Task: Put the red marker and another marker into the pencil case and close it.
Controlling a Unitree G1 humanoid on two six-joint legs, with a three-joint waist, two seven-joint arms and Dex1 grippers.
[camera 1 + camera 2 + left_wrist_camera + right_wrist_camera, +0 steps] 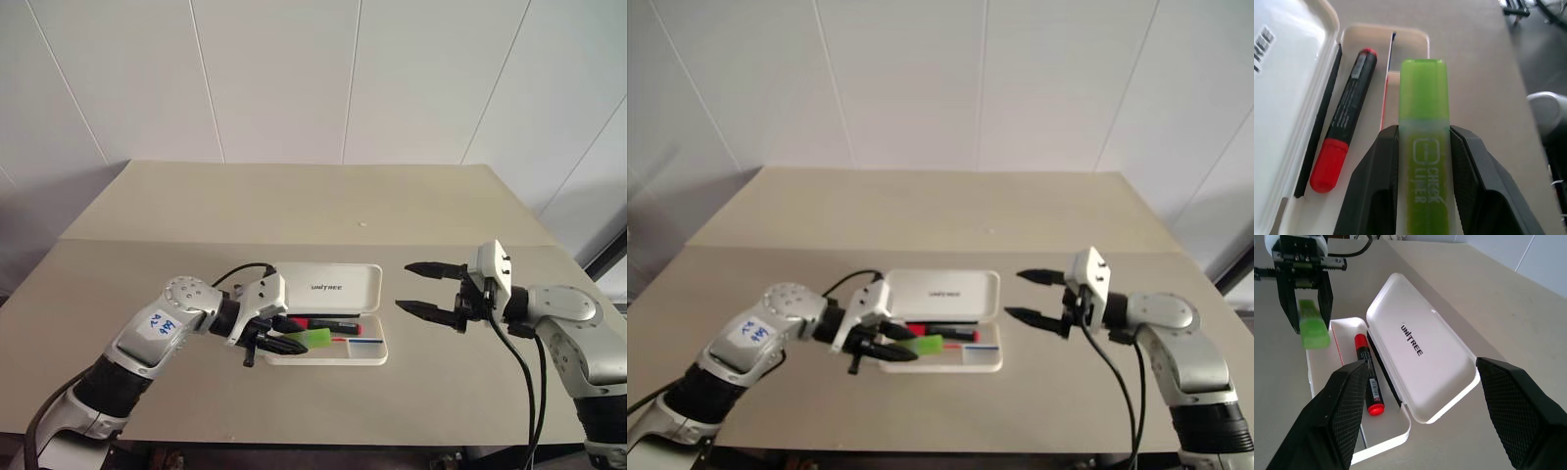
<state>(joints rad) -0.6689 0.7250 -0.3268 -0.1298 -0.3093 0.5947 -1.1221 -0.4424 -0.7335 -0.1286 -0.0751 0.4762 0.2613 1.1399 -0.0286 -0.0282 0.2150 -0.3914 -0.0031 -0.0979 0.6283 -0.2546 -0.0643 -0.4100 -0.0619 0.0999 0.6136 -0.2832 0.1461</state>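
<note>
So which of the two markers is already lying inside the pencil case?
The red marker: it lies in the open pencil case beside the hinge. The green marker is gripped in the left pincer, above the tray.

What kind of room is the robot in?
Probably a plain test room or lab. A bare beige table stands against white panelled walls, holding just a white pencil case with markers.

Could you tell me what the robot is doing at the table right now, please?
It is filling a white pencil case that lies open on the table. The red marker already lies in the tray. The left tool grips the green marker and holds it over the tray. The right tool waits open beside the case, holding nothing. The lid is not yet closed.
</note>
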